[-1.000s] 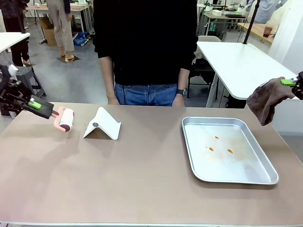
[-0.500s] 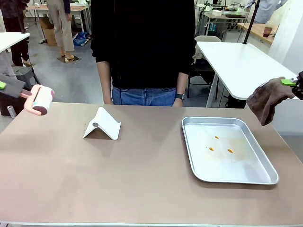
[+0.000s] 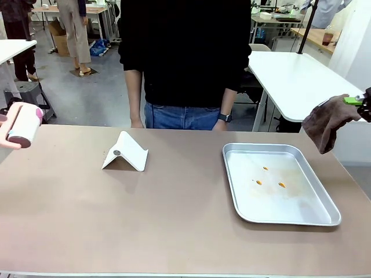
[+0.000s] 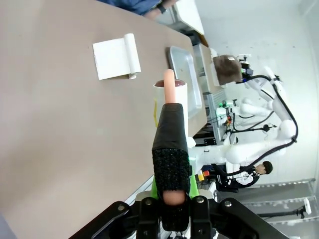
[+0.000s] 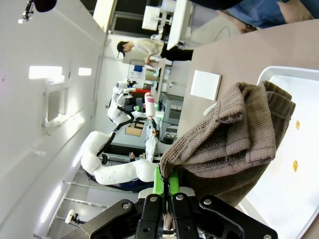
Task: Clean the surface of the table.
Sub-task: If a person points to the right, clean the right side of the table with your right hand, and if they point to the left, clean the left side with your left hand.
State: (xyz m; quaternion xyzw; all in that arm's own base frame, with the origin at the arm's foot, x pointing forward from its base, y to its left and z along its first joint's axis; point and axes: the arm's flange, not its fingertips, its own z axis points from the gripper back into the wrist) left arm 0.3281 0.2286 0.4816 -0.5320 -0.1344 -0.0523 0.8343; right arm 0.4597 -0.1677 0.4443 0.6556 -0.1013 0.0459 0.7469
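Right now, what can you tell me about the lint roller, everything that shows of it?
The lint roller has a white paper drum with pink ends on a pink plastic handle. The left gripper is shut on the handle and holds the roller in the air by the left end of the table, with the drum tilted and clear of the top. Nothing else touches it.

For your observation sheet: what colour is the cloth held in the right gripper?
Dark brown; the cloth shows best in the right wrist view.

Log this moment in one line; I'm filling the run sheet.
left gripper: shut on lint roller, far left | right gripper: shut on brown cloth | table: folded card, tray with orange bits
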